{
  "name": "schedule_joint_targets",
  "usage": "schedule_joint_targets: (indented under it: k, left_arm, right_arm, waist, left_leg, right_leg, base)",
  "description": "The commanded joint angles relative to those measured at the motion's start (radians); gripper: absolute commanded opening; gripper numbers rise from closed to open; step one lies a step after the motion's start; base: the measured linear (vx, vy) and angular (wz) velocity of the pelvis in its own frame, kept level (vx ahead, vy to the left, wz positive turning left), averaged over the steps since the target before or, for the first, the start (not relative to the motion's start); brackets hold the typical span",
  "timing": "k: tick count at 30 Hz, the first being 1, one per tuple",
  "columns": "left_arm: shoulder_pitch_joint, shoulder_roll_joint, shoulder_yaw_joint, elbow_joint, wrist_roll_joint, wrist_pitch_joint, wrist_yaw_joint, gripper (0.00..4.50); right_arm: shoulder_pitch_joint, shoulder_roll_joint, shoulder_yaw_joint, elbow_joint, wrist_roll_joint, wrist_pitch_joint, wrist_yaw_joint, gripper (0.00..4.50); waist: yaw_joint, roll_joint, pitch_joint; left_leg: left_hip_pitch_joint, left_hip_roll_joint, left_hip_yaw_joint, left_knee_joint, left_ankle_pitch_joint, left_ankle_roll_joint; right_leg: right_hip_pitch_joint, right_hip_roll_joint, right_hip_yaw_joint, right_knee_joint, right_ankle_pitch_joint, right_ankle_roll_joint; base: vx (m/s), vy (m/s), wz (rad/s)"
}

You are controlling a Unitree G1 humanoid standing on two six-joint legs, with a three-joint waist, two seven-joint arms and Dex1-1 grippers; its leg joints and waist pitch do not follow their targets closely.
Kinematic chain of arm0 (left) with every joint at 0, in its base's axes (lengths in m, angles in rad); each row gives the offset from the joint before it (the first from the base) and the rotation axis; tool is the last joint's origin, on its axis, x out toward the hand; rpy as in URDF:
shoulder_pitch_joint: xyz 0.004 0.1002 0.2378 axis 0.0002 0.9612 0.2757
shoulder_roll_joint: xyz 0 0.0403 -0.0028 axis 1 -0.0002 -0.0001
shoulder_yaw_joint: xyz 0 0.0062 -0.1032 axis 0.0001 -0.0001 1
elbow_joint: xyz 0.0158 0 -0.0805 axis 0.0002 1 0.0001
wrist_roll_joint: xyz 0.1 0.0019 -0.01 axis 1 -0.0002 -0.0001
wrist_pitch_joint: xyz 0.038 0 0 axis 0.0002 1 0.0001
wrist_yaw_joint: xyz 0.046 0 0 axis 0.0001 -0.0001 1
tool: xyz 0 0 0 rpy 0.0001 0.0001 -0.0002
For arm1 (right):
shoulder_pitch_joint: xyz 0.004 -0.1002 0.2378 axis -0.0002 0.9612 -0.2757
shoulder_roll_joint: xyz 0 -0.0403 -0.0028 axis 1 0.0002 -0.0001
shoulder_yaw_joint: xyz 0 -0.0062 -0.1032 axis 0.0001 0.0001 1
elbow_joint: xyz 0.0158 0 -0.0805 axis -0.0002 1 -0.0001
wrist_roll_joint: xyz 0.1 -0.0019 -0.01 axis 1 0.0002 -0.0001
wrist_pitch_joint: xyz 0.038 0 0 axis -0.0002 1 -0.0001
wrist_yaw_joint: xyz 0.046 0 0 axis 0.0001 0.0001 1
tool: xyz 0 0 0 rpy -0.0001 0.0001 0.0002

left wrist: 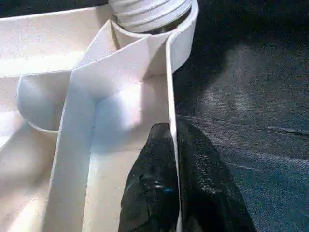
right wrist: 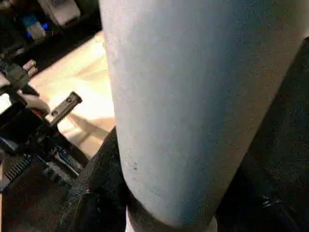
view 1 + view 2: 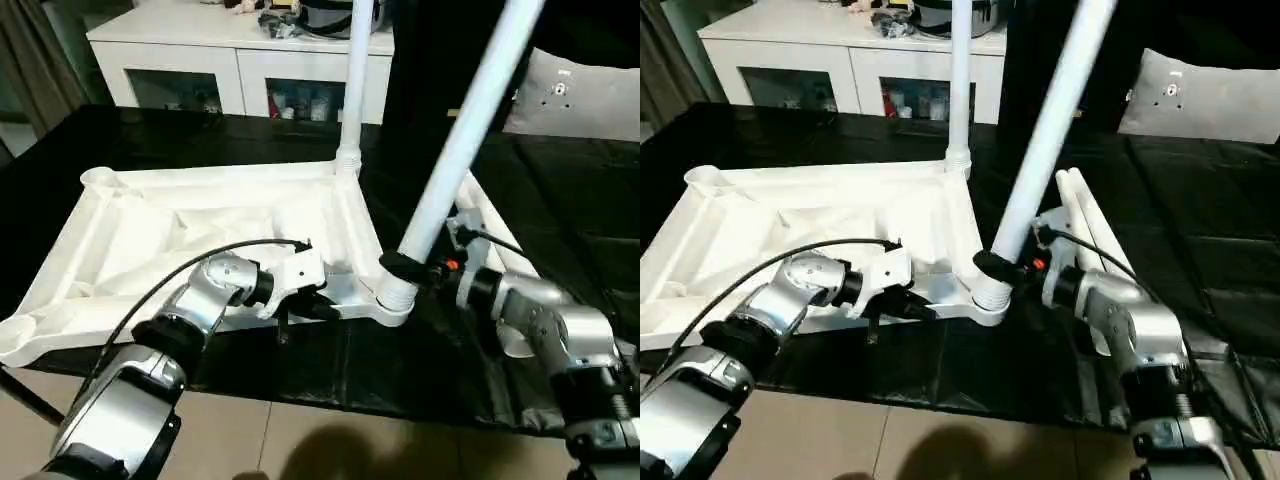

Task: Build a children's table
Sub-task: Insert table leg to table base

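White cabinet behind tabletop

Black sheet is covering the work surface, wrinkled and slightly shiny, its front edge hanging over a beige tiled floor. White cabinet with glass doors is standing behind the surface at the back; small items are sitting behind the glass, too small to tell. Clutter and a dark round pot-like vessel are resting on the cabinet top. Grey-brown curtain is hanging at far left. Pale grey cushion is lying at back right against a dark background. Indoor light is reflecting softly off the sheet.
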Motion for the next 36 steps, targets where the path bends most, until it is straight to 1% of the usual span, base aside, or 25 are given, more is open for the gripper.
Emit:
schedule_joint_targets:
  k: [1, 2, 3, 4, 5, 7, 8, 9, 10, 11, 13, 14, 16, 20, 21, 22, 23, 24, 25, 26, 28, 29, 31, 33, 36]
  left_arm:
    - [0.025, -0.008, 0.021, 0.003, 0.000, 0.032, 0.062, 0.00]
    - [0.025, -0.008, 0.021, 0.003, 0.000, 0.032, 0.062, 0.00]
    - [0.032, -0.010, 0.027, -0.009, -0.006, 0.041, 0.069, 0.00]
    - [0.035, -0.011, 0.029, -0.014, -0.007, 0.044, 0.070, 0.00]
    - [0.047, -0.012, 0.029, -0.031, -0.008, 0.052, 0.071, 0.00]
    - [0.056, -0.010, 0.022, -0.039, 0.000, 0.056, 0.068, 0.00]
    - [0.058, -0.008, 0.017, -0.040, 0.006, 0.056, 0.066, 0.00]
    - [0.061, -0.006, 0.011, -0.043, 0.012, 0.057, 0.064, 0.00]
    - [0.062, -0.004, 0.009, -0.045, 0.015, 0.058, 0.063, 0.00]
    - [0.062, 0.001, 0.001, -0.045, 0.025, 0.056, 0.061, 0.00]
    - [0.062, 0.005, -0.006, -0.046, 0.033, 0.056, 0.059, 0.00]
    - [0.056, 0.013, -0.019, -0.044, 0.048, 0.051, 0.051, 0.00]
    - [0.053, 0.017, -0.025, -0.043, 0.054, 0.048, 0.047, 0.00]
    - [0.027, 0.031, -0.040, -0.023, 0.075, 0.030, 0.022, 0.00]
    - [0.020, 0.031, -0.042, -0.017, 0.078, 0.027, 0.020, 0.00]
    - [0.004, 0.035, -0.046, -0.002, 0.086, 0.021, 0.017, 0.00]
    - [-0.005, 0.036, -0.046, 0.006, 0.088, 0.019, 0.015, 0.00]
    - [-0.005, 0.036, -0.046, 0.006, 0.088, 0.019, 0.015, 0.00]
    - [-0.012, 0.037, -0.046, 0.012, 0.088, 0.018, 0.010, 0.00]
    - [-0.017, 0.039, -0.048, 0.019, 0.089, 0.014, 0.003, 0.00]
    - [-0.017, 0.039, -0.048, 0.019, 0.089, 0.014, 0.003, 0.00]
    - [-0.022, 0.041, -0.049, 0.026, 0.090, 0.011, -0.001, 0.00]
    - [-0.037, 0.048, -0.052, 0.046, 0.087, 0.002, -0.012, 0.00]
    - [-0.043, 0.053, -0.053, 0.052, 0.088, -0.003, -0.016, 0.00]
    - [-0.030, 0.052, -0.037, 0.037, 0.072, 0.024, -0.009, 0.00]
  right_arm:
    - [0.063, -0.004, 0.001, 0.006, -0.023, -0.009, -0.023, 1.90]
    - [0.063, -0.004, 0.001, 0.006, -0.023, -0.009, -0.023, 1.90]
    - [0.090, -0.007, 0.008, -0.021, -0.040, -0.036, -0.037, 1.90]
    - [0.101, -0.010, 0.013, -0.032, -0.049, -0.048, -0.041, 1.90]
    - [0.140, -0.018, 0.040, -0.077, -0.094, -0.091, -0.061, 1.90]
    - [0.166, -0.024, 0.063, -0.110, -0.129, -0.122, -0.071, 1.90]
    - [0.172, -0.026, 0.070, -0.120, -0.138, -0.129, -0.074, 1.90]
    - [0.177, -0.031, 0.080, -0.128, -0.150, -0.136, -0.074, 1.90]
    - [0.178, -0.033, 0.085, -0.132, -0.155, -0.139, -0.074, 1.90]
    - [0.178, -0.046, 0.108, -0.142, -0.177, -0.144, -0.071, 1.89]
    - [0.178, -0.057, 0.128, -0.150, -0.194, -0.149, -0.068, 1.89]
    - [0.169, -0.074, 0.162, -0.151, -0.215, -0.141, -0.049, 1.89]
    - [0.164, -0.081, 0.176, -0.148, -0.222, -0.136, -0.040, 1.89]
    - [0.124, -0.103, 0.239, -0.106, -0.246, -0.100, 0.022, 1.89]
    - [0.116, -0.106, 0.250, -0.094, -0.250, -0.098, 0.034, 1.89]
    - [0.099, -0.107, 0.264, -0.075, -0.245, -0.088, 0.055, 1.89]
    - [0.092, -0.106, 0.270, -0.066, -0.240, -0.081, 0.068, 1.89]
    - [0.092, -0.106, 0.270, -0.066, -0.240, -0.081, 0.068, 1.89]
    - [0.087, -0.108, 0.279, -0.060, -0.240, -0.079, 0.082, 1.89]
    - [0.083, -0.110, 0.286, -0.054, -0.242, -0.082, 0.096, 1.89]
    - [0.083, -0.110, 0.286, -0.054, -0.242, -0.082, 0.096, 1.89]
    - [0.078, -0.109, 0.291, -0.045, -0.245, -0.085, 0.103, 1.89]
    - [0.066, -0.104, 0.298, -0.029, -0.246, -0.088, 0.124, 1.89]
    - [0.062, -0.100, 0.297, -0.024, -0.246, -0.087, 0.121, 1.89]
    - [0.074, -0.077, 0.272, -0.037, -0.241, -0.083, 0.071, 1.89]
  waist:
    - [-0.004, -0.010, -0.047]
    - [-0.002, -0.010, -0.047]
    - [-0.004, -0.010, -0.047]
    - [-0.002, -0.007, -0.048]
    - [-0.004, -0.007, -0.047]
    - [-0.007, -0.008, -0.045]
    - [-0.008, -0.008, -0.044]
    - [-0.008, -0.002, -0.044]
    - [-0.009, -0.004, -0.045]
    - [-0.009, 0.000, -0.046]
    - [-0.010, -0.003, -0.046]
    - [-0.010, -0.003, -0.045]
    - [-0.011, 0.001, -0.047]
    - [-0.014, 0.000, -0.048]
    - [-0.014, -0.008, -0.047]
    - [-0.012, -0.005, -0.047]
    - [-0.015, -0.012, -0.046]
    - [-0.013, -0.011, -0.046]
    - [-0.011, -0.011, -0.046]
    - [-0.011, -0.015, -0.046]
    - [-0.011, -0.013, -0.045]
    - [-0.012, -0.013, -0.046]
    - [-0.011, -0.013, -0.046]
    - [-0.011, -0.014, -0.046]
    - [-0.010, -0.016, -0.045]
  left_leg:
    - [0.006, 0.053, -0.020, -0.081, -0.281, 0.024]
    - [0.009, 0.053, -0.020, -0.082, -0.281, 0.026]
    - [0.006, 0.053, -0.020, -0.084, -0.279, 0.027]
    - [0.008, 0.055, -0.020, -0.085, -0.283, 0.025]
    - [0.005, 0.056, -0.022, -0.088, -0.283, 0.022]
    - [0.006, 0.054, -0.022, -0.090, -0.296, 0.021]
    - [0.009, 0.053, -0.022, -0.089, -0.305, 0.024]
    - [0.011, 0.052, -0.023, -0.090, -0.308, 0.023]
    - [0.010, 0.053, -0.023, -0.090, -0.307, 0.026]
    - [0.009, 0.054, -0.024, -0.092, -0.302, 0.029]
    - [0.005, 0.053, -0.022, -0.094, -0.286, 0.035]
    - [0.007, 0.052, -0.021, -0.094, -0.284, 0.036]
    - [0.009, 0.052, -0.021, -0.094, -0.289, 0.037]
    - [0.010, 0.055, -0.024, -0.097, -0.312, 0.033]
    - [0.009, 0.055, -0.022, -0.097, -0.313, 0.035]
    - [0.011, 0.053, -0.023, -0.096, -0.315, 0.035]
    - [0.010, 0.052, -0.022, -0.096, -0.317, 0.036]
    - [0.010, 0.053, -0.023, -0.096, -0.316, 0.035]
    - [0.014, 0.053, -0.021, -0.094, -0.315, 0.034]
    - [0.012, 0.052, -0.021, -0.095, -0.307, 0.036]
    - [0.011, 0.055, -0.023, -0.099, -0.306, 0.035]
    - [0.014, 0.055, -0.023, -0.099, -0.310, 0.034]
    - [0.014, 0.055, -0.021, -0.099, -0.307, 0.034]
    - [0.015, 0.054, -0.021, -0.099, -0.308, 0.034]
    - [0.017, 0.055, -0.022, -0.101, -0.305, 0.029]
  right_leg:
    - [0.036, -0.095, 0.048, -0.106, -0.490, -0.110]
    - [0.034, -0.096, 0.049, -0.108, -0.489, -0.111]
    - [0.036, -0.096, 0.048, -0.108, -0.491, -0.109]
    - [0.036, -0.097, 0.048, -0.109, -0.493, -0.105]
    - [0.037, -0.097, 0.049, -0.109, -0.487, -0.101]
    - [0.036, -0.097, 0.048, -0.111, -0.509, -0.094]
    - [0.032, -0.098, 0.048, -0.116, -0.531, -0.090]
    - [0.032, -0.098, 0.048, -0.116, -0.539, -0.088]
    - [0.033, -0.099, 0.048, -0.118, -0.535, -0.088]
    - [0.035, -0.098, 0.048, -0.116, -0.520, -0.091]
    - [0.039, -0.095, 0.047, -0.116, -0.505, -0.083]
    - [0.037, -0.096, 0.048, -0.118, -0.519, -0.079]
    - [0.035, -0.097, 0.048, -0.122, -0.533, -0.077]
    - [0.038, -0.096, 0.046, -0.119, -0.507, -0.088]
    - [0.037, -0.096, 0.046, -0.121, -0.508, -0.087]
    - [0.036, -0.098, 0.046, -0.121, -0.520, -0.086]
    - [0.037, -0.097, 0.045, -0.124, -0.536, -0.081]
    - [0.037, -0.098, 0.045, -0.123, -0.540, -0.078]
    - [0.034, -0.099, 0.047, -0.126, -0.549, -0.076]
    - [0.038, -0.101, 0.048, -0.126, -0.544, -0.077]
    - [0.039, -0.098, 0.046, -0.122, -0.531, -0.077]
    - [0.038, -0.098, 0.047, -0.122, -0.528, -0.080]
    - [0.039, -0.098, 0.048, -0.120, -0.511, -0.089]
    - [0.039, -0.098, 0.048, -0.122, -0.518, -0.089]
    - [0.038, -0.099, 0.049, -0.122, -0.528, -0.087]
  base:
    - [0.000, 0.000, 0.00]
    - [0.000, 0.000, 0.00]
    - [0.000, 0.000, 0.00]
    - [0.000, 0.000, 0.00]
    - [0.000, 0.000, 0.00]
    - [0.000, 0.000, 0.00]
    - [0.000, 0.000, 0.00]
    - [0.000, 0.000, 0.00]
    - [0.000, 0.000, 0.00]
    - [0.000, 0.000, 0.00]
    - [0.000, 0.000, 0.00]
    - [0.000, 0.000, 0.00]
    - [0.000, 0.000, 0.00]
    - [0.000, 0.000, 0.00]
    - [0.000, 0.000, 0.00]
    - [0.000, 0.000, 0.00]
    - [0.000, 0.000, 0.00]
    - [0.000, 0.000, 0.00]
    - [0.000, 0.000, 0.00]
    - [0.000, 0.000, 0.00]
    - [0.000, 0.000, 0.00]
    - [0.000, 0.000, 0.00]
    - [0.000, 0.000, 0.00]
    - [0.000, 0.000, 0.00]
    - [0.000, 0.000, 0.00]
